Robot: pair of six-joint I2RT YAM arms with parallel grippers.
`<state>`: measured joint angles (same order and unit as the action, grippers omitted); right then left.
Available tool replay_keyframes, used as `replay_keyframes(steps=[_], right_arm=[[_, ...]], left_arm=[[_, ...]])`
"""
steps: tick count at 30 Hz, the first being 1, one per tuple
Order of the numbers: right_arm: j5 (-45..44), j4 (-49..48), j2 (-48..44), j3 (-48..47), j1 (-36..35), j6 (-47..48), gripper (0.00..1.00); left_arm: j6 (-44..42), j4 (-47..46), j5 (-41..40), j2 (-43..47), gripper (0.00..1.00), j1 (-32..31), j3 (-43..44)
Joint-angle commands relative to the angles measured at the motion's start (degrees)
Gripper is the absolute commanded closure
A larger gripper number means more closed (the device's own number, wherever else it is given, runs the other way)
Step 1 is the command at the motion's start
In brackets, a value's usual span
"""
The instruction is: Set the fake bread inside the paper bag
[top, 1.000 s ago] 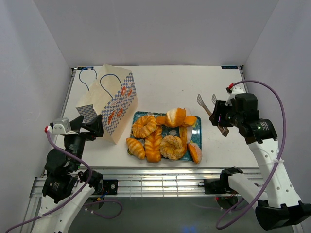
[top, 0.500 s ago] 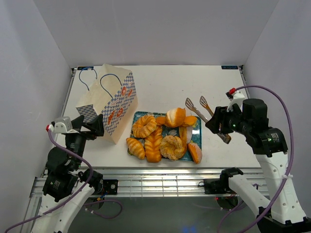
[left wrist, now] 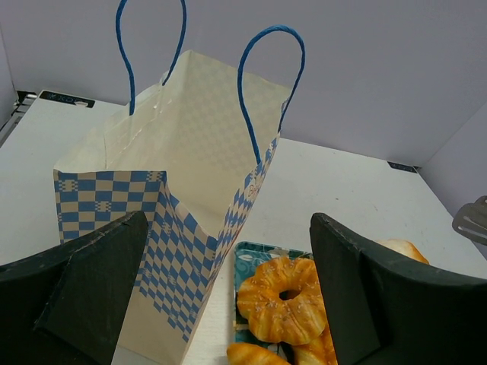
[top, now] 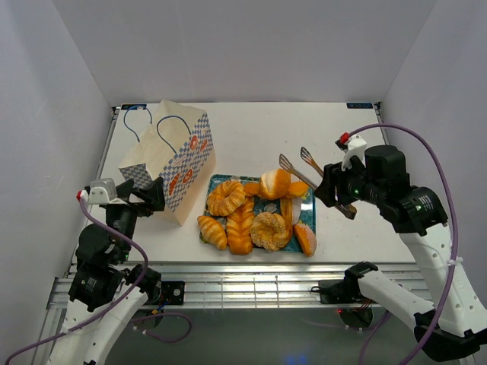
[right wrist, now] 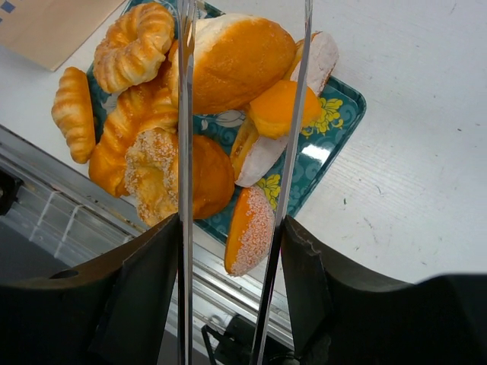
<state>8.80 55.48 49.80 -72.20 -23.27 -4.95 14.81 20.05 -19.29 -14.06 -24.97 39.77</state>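
The fake bread is a pile of glossy golden pastries on and beside a teal floral tray; it also shows in the right wrist view and the left wrist view. The paper bag stands open and upright left of the tray, its inside empty in the left wrist view. My right gripper holds metal tongs, whose open tips hover over the pile's right part. My left gripper is open and empty beside the bag's near corner.
A croissant and a braided loaf lie at the tray's near left edge. The table's front rail runs just below the tray. White walls close in the sides and back.
My right arm has moved slightly left with the tongs. The left gripper has shifted slightly; the bag and bread have not moved.
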Motion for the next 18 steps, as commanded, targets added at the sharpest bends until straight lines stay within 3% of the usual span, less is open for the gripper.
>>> replay_keyframes(steps=[1,12,18], right_arm=[[-5.9,-2.0,1.4,-3.3,-4.1,2.1,0.41],[-21.9,0.1,4.0,-8.5,-18.8,4.6,0.42],[-32.2,6.0,9.2,-10.4,-32.8,5.4,0.41]], left_arm=[[-0.3,-0.2,-0.9,-1.0,0.02,-0.3,-0.1],[-0.1,-0.2,-1.4,-0.9,0.02,-0.3,-0.2],[-0.1,-0.2,-1.1,-1.1,0.02,-0.3,-0.1]])
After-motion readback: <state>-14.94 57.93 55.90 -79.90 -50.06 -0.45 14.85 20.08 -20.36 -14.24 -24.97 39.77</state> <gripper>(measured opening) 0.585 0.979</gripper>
